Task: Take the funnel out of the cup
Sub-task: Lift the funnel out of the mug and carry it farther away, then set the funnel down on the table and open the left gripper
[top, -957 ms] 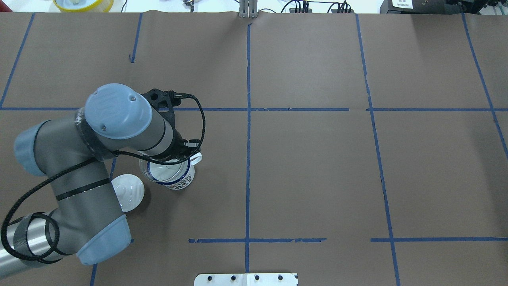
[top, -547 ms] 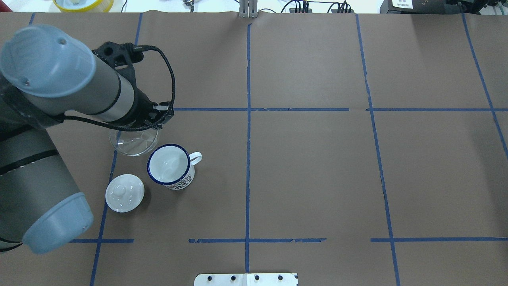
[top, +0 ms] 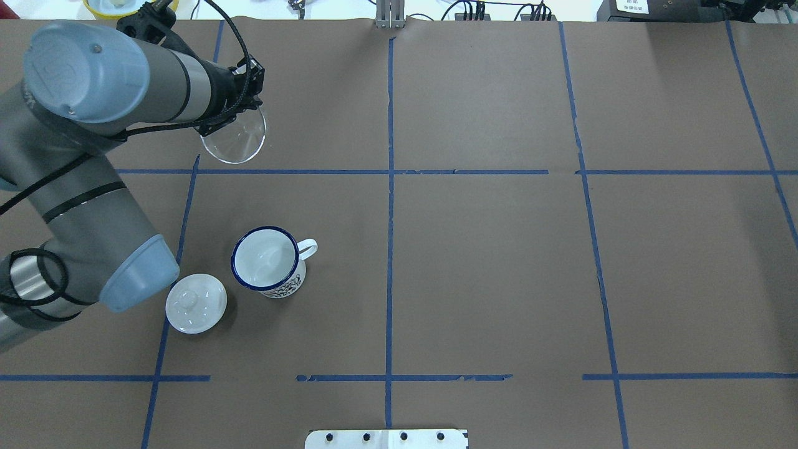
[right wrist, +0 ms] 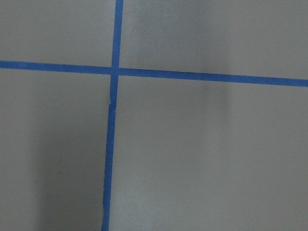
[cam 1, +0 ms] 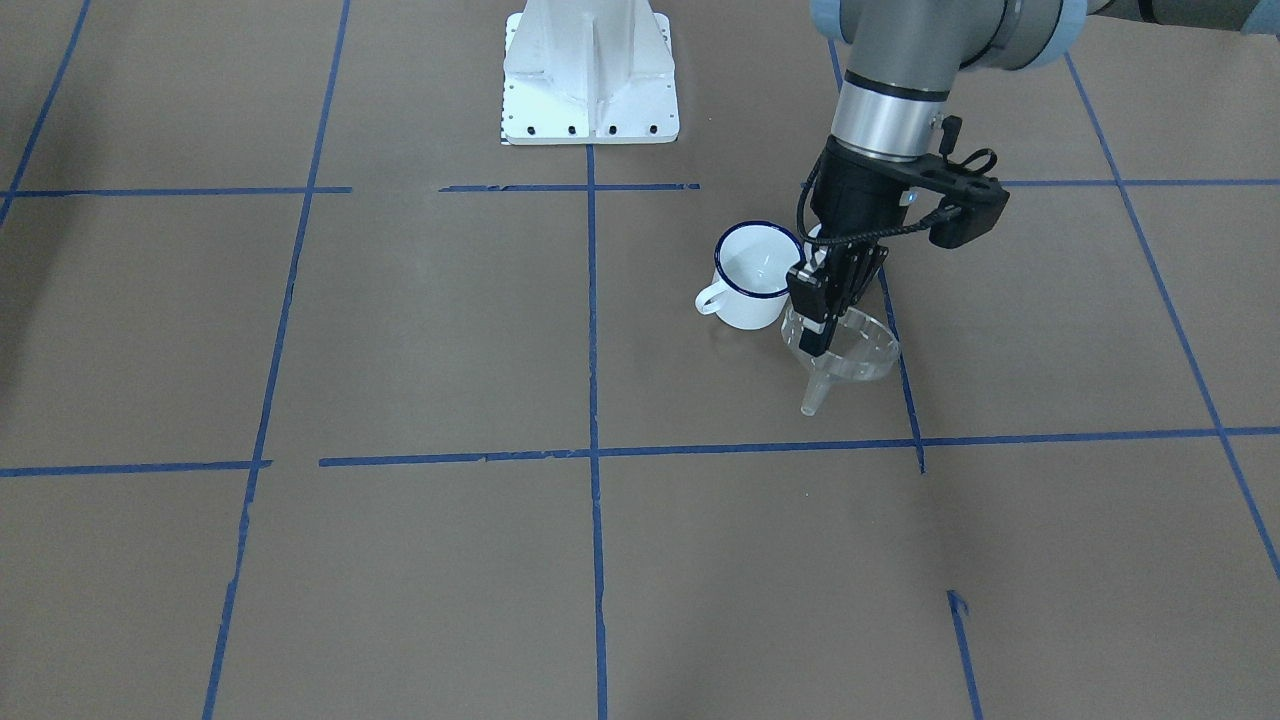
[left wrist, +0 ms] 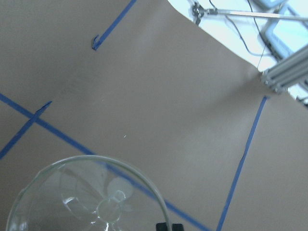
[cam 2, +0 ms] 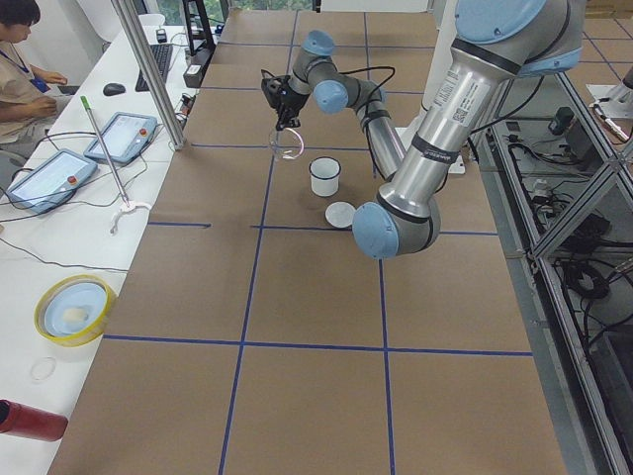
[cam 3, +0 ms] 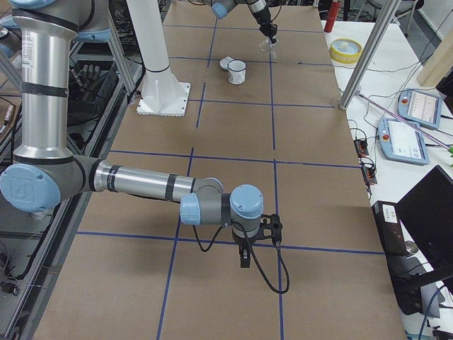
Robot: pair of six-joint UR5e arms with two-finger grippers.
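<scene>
Over the table's far-left square: the left gripper is closed on the rim of the small clear plastic funnel, its black fingers pinching one edge.
Funnel: out of the cup, hanging from the gripper with its wide rim up and its short spout pointing down, the rim slightly tilted.
Cup: the white enamel mug with a thin dark blue rim stands upright on the near-left part of the table, mouth open, loop handle to the right; it is nearer than the funnel and apart from it.
Lid: a white round knobbed lid lies just left of the cup and a little nearer.
Table: brown paper marked with a grid of blue tape.
Right gripper: low over the paper at the table's right end, beside a blue tape line; whether it is wide or narrow cannot be told.
</scene>
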